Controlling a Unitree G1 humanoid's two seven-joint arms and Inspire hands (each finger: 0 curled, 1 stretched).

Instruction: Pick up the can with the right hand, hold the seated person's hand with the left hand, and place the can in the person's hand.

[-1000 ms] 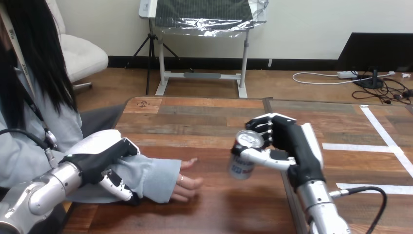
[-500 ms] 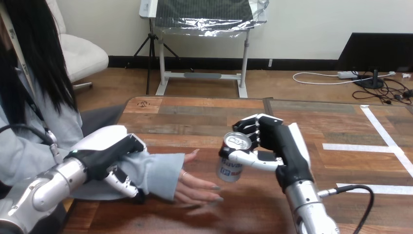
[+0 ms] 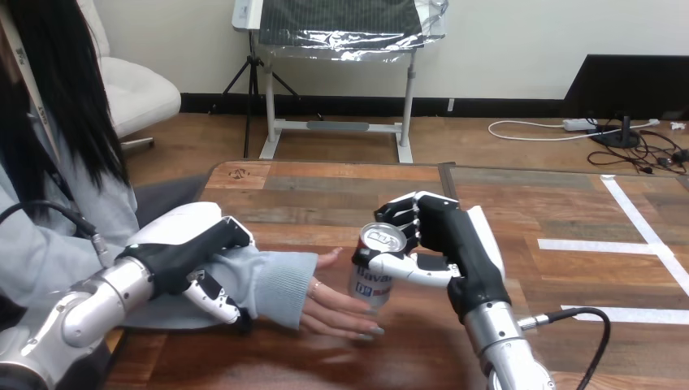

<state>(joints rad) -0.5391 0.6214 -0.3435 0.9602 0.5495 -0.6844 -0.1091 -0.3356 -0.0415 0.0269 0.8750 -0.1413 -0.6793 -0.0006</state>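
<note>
Right hand (image 3: 443,240) grips a white-and-blue metal can (image 3: 372,280) at the person's hand (image 3: 333,313), left hand (image 3: 183,252) clasping the wrist (image 3: 276,284); early release risks toppling.

Wooden table (image 3: 309,191) with white tape strips (image 3: 605,244) at its right

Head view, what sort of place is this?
Probably a robot testing lab: at a brown wooden table, a black-and-white right robot hand holds a small silver drinks can at a person's open hand.
</note>
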